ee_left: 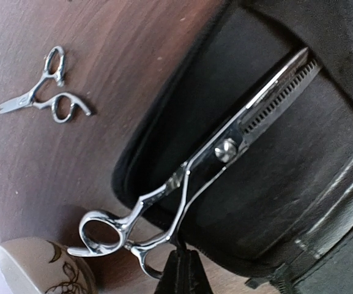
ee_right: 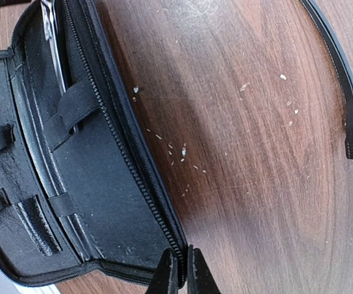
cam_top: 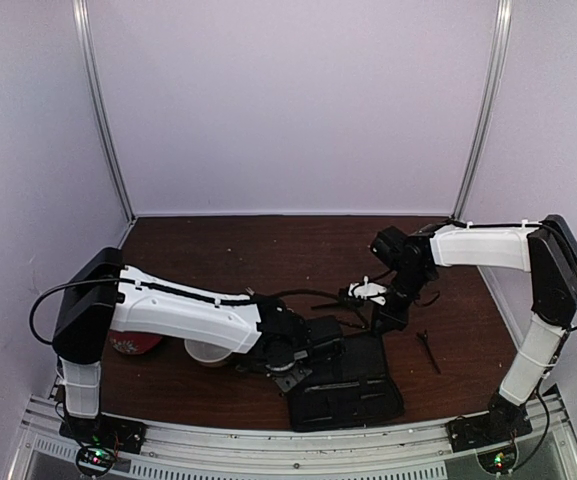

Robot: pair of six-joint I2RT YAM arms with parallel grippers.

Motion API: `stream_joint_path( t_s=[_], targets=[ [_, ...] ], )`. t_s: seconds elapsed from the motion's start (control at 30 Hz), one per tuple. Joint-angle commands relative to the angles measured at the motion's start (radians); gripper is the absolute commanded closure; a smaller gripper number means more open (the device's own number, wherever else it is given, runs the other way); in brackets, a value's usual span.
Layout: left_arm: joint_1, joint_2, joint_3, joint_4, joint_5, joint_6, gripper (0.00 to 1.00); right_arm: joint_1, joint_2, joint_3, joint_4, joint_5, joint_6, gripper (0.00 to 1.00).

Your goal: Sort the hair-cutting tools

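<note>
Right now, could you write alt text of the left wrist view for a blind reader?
Large silver scissors with a toothed blade lie across a black pouch, handles over its edge near the shut left gripper. Smaller scissors lie on the brown table, a patterned bowl at bottom left.

You will find no word, brand, number or sign to read in any of the three views. The large scissors [ee_left: 225, 150] lying across the black pouch [ee_left: 323, 202] show no legible stamp, nor do the small scissors [ee_left: 41, 92] on the worktop. The pale bowl [ee_left: 23, 269] carries only a dark curling ornament, a pattern rather than letters. The red vessel [cam_top: 133, 343] by the worktop's left edge has pale marks too small to make out.
</note>
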Motion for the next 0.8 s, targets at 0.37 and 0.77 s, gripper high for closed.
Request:
stream_joint_path(
  t_s=[0.37, 0.77],
  targets=[
    [0.069, 0.086, 0.13, 0.152, 0.164, 0.031, 1.0, -0.005, -0.006, 0.04, -0.013, -0.06, 0.021, 1.0],
    [0.084, 0.142, 0.226, 0.169, 0.239, 0.085, 1.0, -0.015, -0.005, 0.034, -0.009, -0.072, 0.026, 1.0]
  ],
)
